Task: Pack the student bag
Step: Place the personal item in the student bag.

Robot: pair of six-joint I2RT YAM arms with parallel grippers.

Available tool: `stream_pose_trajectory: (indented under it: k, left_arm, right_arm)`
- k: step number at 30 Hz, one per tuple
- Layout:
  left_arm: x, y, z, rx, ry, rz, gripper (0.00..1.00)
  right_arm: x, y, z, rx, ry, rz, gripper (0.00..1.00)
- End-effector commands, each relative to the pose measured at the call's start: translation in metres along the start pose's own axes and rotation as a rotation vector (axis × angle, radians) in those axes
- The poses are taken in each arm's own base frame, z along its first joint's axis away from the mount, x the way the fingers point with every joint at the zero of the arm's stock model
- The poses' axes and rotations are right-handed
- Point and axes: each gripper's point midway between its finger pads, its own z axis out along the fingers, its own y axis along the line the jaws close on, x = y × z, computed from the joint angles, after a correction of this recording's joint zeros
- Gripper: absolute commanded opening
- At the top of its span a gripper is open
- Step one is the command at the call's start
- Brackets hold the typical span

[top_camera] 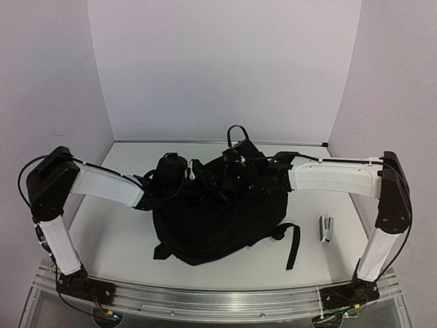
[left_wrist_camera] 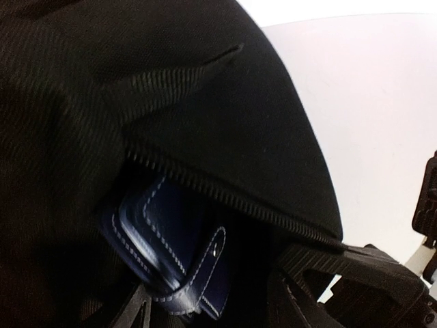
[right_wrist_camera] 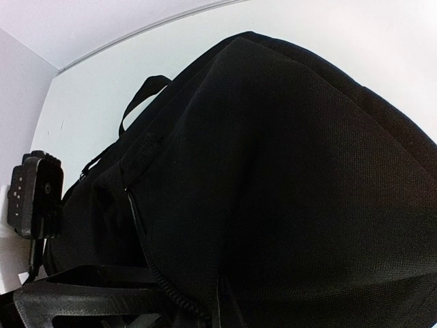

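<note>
Our left fingers (left_wrist_camera: 321, 290) show as black ribbed plastic along the bottom edge of the left wrist view, with the wallet (left_wrist_camera: 171, 253) standing between them. They do not pinch it but stand spread round it, still opening. The wallet's long axis runs from the lower middle of that frame up toward the left. Its upper end sits under the zipper (left_wrist_camera: 225, 198) of the bag (left_wrist_camera: 225, 116), inside the dark mouth. So the opening lies straight ahead of these fingers, up and to the left in the frame. We judge that the coming move is a push along that same axis, deeper in.

Our right fingers (right_wrist_camera: 89, 297) appear only at the bottom middle of the right wrist view, close against the bag's cloth. They are pressed together, most likely on it. We judge that they may be holding the mouth up, and the left wrist view shows the right gripper at its raised edge.

From above, the bag lies in the middle of the surface (top_camera: 116, 232). Its mouth is toward the top of the frame, where both arms meet, and its strap (top_camera: 293, 246) trails to the lower right. The left arm is the one at the wallet. A stapler (top_camera: 328, 229) lies well apart at the right, nearer the right arm.
</note>
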Motion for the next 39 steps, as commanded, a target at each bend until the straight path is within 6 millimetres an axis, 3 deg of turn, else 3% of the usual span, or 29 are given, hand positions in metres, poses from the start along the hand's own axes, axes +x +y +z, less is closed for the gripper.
stream_pose_trajectory:
  k: [1, 5, 14, 19, 28, 34, 36, 39]
  left_arm:
    - [0.017, 0.001, -0.012, -0.07, 0.043, 0.018, 0.6]
    - [0.02, 0.006, -0.015, -0.111, 0.043, 0.03, 0.51]
    - [0.019, 0.004, 0.006, -0.068, 0.053, 0.035, 0.17]
    - [0.014, -0.001, 0.022, -0.05, 0.052, 0.064, 0.1]
    - [-0.006, -0.021, 0.044, -0.017, 0.001, 0.16, 0.08]
    - [-0.008, -0.021, 0.04, -0.024, -0.015, 0.181, 0.08]
    - [-0.008, -0.017, 0.032, -0.038, -0.026, 0.178, 0.11]
    - [-0.007, -0.013, 0.016, -0.052, -0.043, 0.18, 0.25]
  right_arm:
    - [-0.018, 0.02, -0.02, -0.08, -0.048, 0.04, 0.0]
    - [-0.019, 0.02, -0.02, -0.081, -0.05, 0.041, 0.0]
    - [-0.018, 0.021, -0.021, -0.085, -0.044, 0.038, 0.0]
    - [-0.016, 0.021, -0.019, -0.088, -0.035, 0.039, 0.0]
    - [-0.01, 0.018, -0.015, -0.079, -0.022, 0.04, 0.0]
    - [-0.01, 0.013, -0.015, -0.063, -0.032, 0.042, 0.0]
    - [-0.011, 0.01, -0.015, -0.06, -0.032, 0.046, 0.0]
    - [-0.012, 0.009, -0.014, -0.061, -0.028, 0.045, 0.0]
